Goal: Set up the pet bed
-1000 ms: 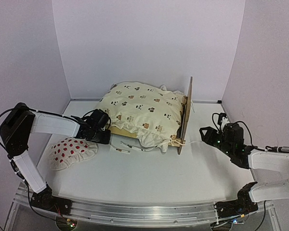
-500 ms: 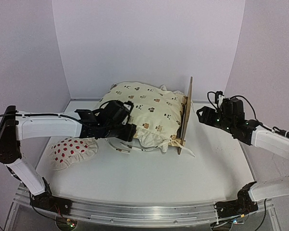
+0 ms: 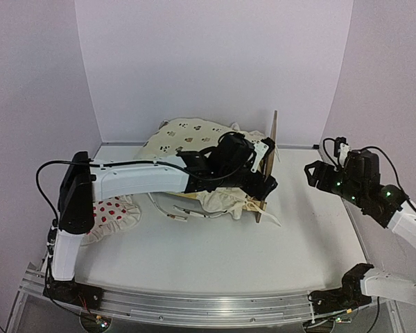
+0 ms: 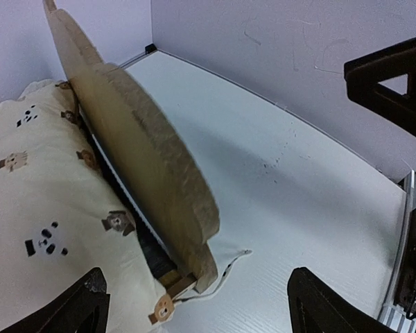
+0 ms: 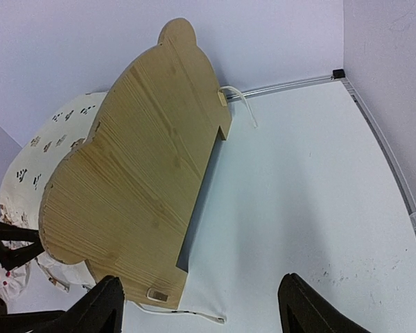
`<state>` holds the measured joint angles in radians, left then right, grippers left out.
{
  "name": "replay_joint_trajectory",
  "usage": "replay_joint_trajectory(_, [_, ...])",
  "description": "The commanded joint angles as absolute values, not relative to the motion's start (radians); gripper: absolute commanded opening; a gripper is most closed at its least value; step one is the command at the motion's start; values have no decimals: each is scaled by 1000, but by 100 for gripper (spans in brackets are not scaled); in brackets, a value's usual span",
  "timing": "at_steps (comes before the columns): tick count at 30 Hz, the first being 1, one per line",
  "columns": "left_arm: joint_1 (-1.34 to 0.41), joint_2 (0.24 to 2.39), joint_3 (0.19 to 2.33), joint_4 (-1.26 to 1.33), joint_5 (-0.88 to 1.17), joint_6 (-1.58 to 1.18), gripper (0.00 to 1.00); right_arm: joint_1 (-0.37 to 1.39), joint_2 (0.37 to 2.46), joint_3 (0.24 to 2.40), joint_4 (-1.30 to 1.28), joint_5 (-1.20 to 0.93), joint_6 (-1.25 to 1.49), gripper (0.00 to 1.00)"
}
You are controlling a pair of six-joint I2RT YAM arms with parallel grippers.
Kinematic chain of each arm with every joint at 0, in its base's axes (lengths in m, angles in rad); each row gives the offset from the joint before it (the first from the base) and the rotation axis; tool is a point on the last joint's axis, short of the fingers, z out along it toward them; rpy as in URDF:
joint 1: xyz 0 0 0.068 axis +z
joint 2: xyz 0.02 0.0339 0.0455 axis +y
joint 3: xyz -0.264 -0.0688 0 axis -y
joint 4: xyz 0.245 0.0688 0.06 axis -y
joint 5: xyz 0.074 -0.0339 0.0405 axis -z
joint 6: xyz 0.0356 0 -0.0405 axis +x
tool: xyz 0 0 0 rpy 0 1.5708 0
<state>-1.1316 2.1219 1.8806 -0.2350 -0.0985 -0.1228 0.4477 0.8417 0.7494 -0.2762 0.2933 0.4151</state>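
The left arm [image 3: 145, 177] now stretches from the left, beside the pillow [image 3: 118, 208], right across the quilt [image 3: 180, 133]. The left gripper [image 3: 265, 165] sits at the headboard end of the pet bed [image 3: 273, 128], jaws spread much wider. The right gripper [image 3: 313, 175] is higher and farther right, away from the headboard, jaws also wider.

I see the cream animal-print quilt [image 3: 184, 132] spread over the pet bed mid-table, ruffled edge toward the near side. Red-dotted white pillow [image 3: 118, 211] lies flat on the white table [image 3: 215, 263], near the quilt's left. Thin white cord [image 5: 194, 316] lies loose on the tabletop.
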Motion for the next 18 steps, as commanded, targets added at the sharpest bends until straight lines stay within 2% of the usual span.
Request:
replay_joint_trajectory(1, [-1126,2219,2032,-211,-60,-66,89,443,800,737,-339,325,396,78])
replay_joint_trajectory(4, [-1124,2278,2087,-190,-101,-47,84,443,788,732,-341,317,399,78])
replay_joint_trajectory(6, [-1124,2313,2116,-172,-137,-28,78,443,787,730,-341,313,400,78])
replay_joint_trajectory(15, [-1124,2361,2130,-108,-193,30,27,443,787,729,-341,326,395,78])
replay_joint_trajectory(18, [-1126,2332,2083,-91,-184,31,16,443,790,732,-342,324,397,78])
